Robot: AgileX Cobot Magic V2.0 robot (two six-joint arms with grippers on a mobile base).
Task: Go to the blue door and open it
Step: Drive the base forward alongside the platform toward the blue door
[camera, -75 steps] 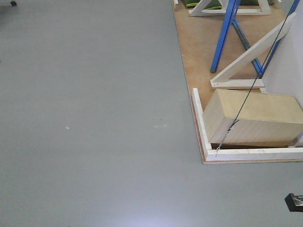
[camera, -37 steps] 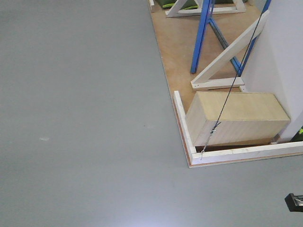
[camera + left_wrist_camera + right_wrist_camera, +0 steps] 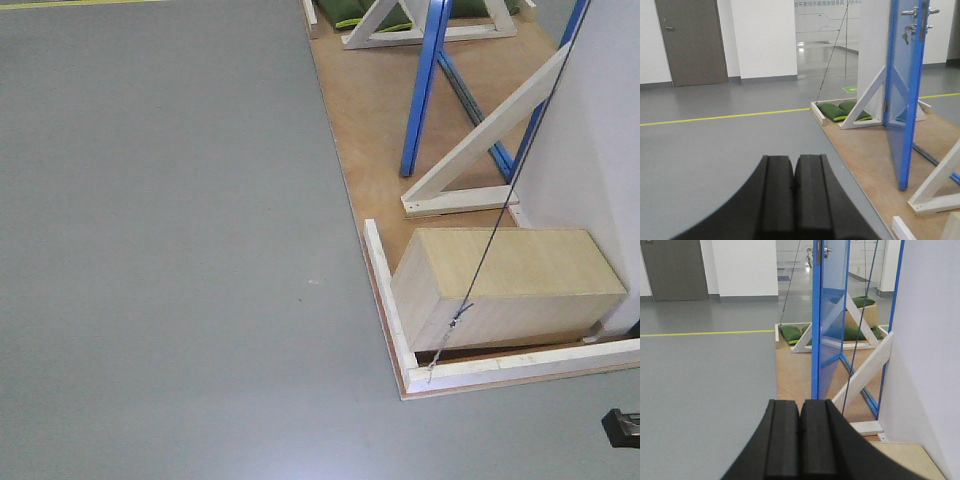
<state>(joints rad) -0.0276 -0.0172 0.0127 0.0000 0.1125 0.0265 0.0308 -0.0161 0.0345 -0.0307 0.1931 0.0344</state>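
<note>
The left gripper (image 3: 793,165) is clenched. Its two black fingers (image 3: 777,192) lie pressed one against the other with nothing between them. The right gripper (image 3: 800,407) is in the same state, pads together and holding nothing. Both are above the grey floor (image 3: 730,160) and well apart from the blue door (image 3: 902,100).

In the left wrist view the door stands upright and is seen at a sharp angle, so it looks narrow. Its steel lever handle (image 3: 920,11) is near its top edge in the picture, and a small bunch of keys (image 3: 906,32) hangs just below the handle. In the right wrist view the door (image 3: 832,315) is straight ahead of the clenched fingers, and its clear blue-tinted panel shows what stands behind it (I cannot tell from these views whether it is ajar).

The door stands on a plywood platform (image 3: 865,150). White wooden braces (image 3: 865,102) lean just beside the door. Beyond them, at the far edge of the platform, lie green sandbags (image 3: 840,110). A white wall panel (image 3: 930,365) rises beside the door, on the right in that view. In the front view a pale wooden box (image 3: 510,285) sits in the platform corner, and a thin dark cable (image 3: 500,230) crosses over it. Far behind the door, a yellow line (image 3: 725,117) runs across the floor towards a grey door (image 3: 690,42).
</note>
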